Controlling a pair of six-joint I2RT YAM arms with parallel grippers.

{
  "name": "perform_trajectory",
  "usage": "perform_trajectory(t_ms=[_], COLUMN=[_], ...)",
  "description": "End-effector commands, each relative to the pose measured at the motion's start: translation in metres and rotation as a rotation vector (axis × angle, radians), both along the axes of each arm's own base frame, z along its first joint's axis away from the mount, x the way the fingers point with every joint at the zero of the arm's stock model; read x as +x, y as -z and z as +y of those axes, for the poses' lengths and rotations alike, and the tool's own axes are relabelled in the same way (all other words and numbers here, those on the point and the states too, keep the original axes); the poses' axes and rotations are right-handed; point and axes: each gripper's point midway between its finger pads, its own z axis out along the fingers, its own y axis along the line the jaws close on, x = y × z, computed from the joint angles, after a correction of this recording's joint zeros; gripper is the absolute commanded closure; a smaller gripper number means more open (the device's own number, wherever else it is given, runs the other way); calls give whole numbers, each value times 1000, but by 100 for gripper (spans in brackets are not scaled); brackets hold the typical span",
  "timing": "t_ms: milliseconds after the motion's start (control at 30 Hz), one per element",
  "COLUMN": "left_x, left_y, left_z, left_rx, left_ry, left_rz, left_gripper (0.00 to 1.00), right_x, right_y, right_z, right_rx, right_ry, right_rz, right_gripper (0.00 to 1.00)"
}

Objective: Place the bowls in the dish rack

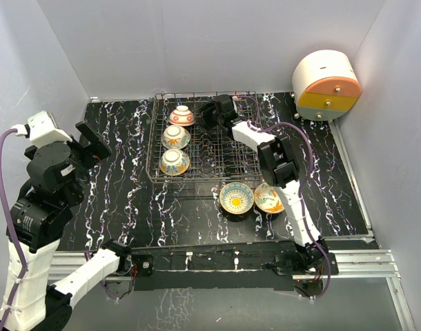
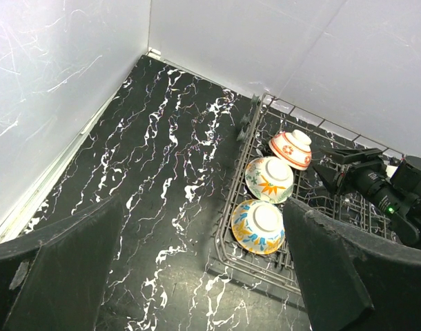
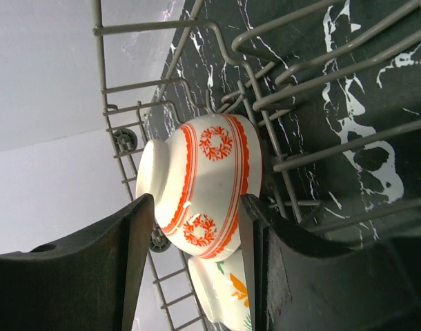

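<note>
- The red-banded bowl (image 1: 181,115) lay on its side at the far left corner of the dish rack (image 1: 228,165), propped against the wire tines with its foot turned up and towards the back wall.
- Just nearer in the same row stood the orange-flowered bowl (image 1: 175,136), then the blue-and-yellow bowl (image 1: 174,162). Both were tipped on edge with their pale feet showing from above, so three bowls made one line down the rack's left side.
- Two more bowls sat upright on the tabletop (image 1: 121,200) just in front of the rack's near edge. The blue-rimmed bowl (image 1: 236,198) was on the left and the orange-and-green bowl (image 1: 268,198) on the right, side by side and touching or nearly so.
- The right tool (image 3: 197,203) reached into the far part of the rack with its jaws parted just to the right of the red-banded bowl.
- The left tool (image 2: 203,203) hung high over the left of the tabletop, well apart from the rack, its jaws spread wide and holding nothing.
- A round white, orange and yellow drawer unit (image 1: 326,84) stood at the far right corner.
</note>
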Motion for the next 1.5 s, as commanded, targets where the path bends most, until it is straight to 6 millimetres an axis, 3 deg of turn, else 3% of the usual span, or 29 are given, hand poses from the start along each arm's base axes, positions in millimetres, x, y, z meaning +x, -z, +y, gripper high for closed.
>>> perform_trajectory(t_ms=[0,300,433,600,667,767,900,1067,1267,1467], left_x=[4,4,6,29,42,69,106,167,251,332], left_y=[0,5,7,29,37,36,36,81,128,176], left_z=[-3,-6,-10,-33,-41,-62,-101,-148,-196,-211], left_rx=[12,-1,2,114,139,137,114,102,124,238], left_ry=[14,25,48,167,187,251,382,487,562,510], left_rz=[4,14,22,148,196,174,153,277,346,362], left_gripper=[3,3,3,3,3,3,3,3,3,3], right_x=[6,-1,-7,-27,-38,-58,-93,-146,-195,-221], right_y=[-70,-95,-94,-114,-131,-163,-198,-210,-229,-228], right_z=[-10,-15,-21,-34,-44,-62,-88,-124,-170,-198], right_rx=[-64,-304,-430,-558,-607,-690,-793,-873,-831,-841], right_ry=[3,-131,-193,-242,-258,-276,-308,-368,-382,-423], right_rz=[-131,-232,-268,-302,-323,-376,-428,-412,-417,-402], right_gripper=[46,45,31,27,27,26,18,5,0,0])
